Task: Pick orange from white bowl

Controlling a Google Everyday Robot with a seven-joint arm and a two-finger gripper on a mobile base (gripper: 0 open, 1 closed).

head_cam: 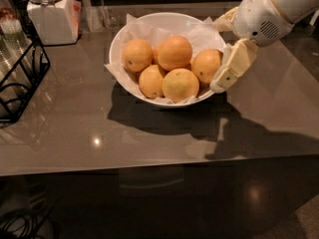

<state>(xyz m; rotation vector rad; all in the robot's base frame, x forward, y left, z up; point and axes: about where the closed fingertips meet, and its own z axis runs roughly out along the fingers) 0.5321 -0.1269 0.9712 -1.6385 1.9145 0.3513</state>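
The white bowl (pixel 117 44), lined with crinkled white paper, stands mid-table and holds several oranges. The orange (pixel 204 63), large and deep orange, lies at the bowl's right side. A paler yellowish orange (pixel 180 85) lies in front, and a smaller orange (pixel 137 55) on the left. My gripper (pixel 218 54) comes in from the upper right and is open. One cream finger (pixel 233 64) hangs over the bowl's right rim right beside the orange. The other finger (pixel 223 21) is at the rim's far right.
A white lidded jar (pixel 50 14) stands at the back left. A black wire rack (pixel 20 78) sits at the left edge. The table's front edge (pixel 159 166) runs across the lower part of the view, with dark floor below.
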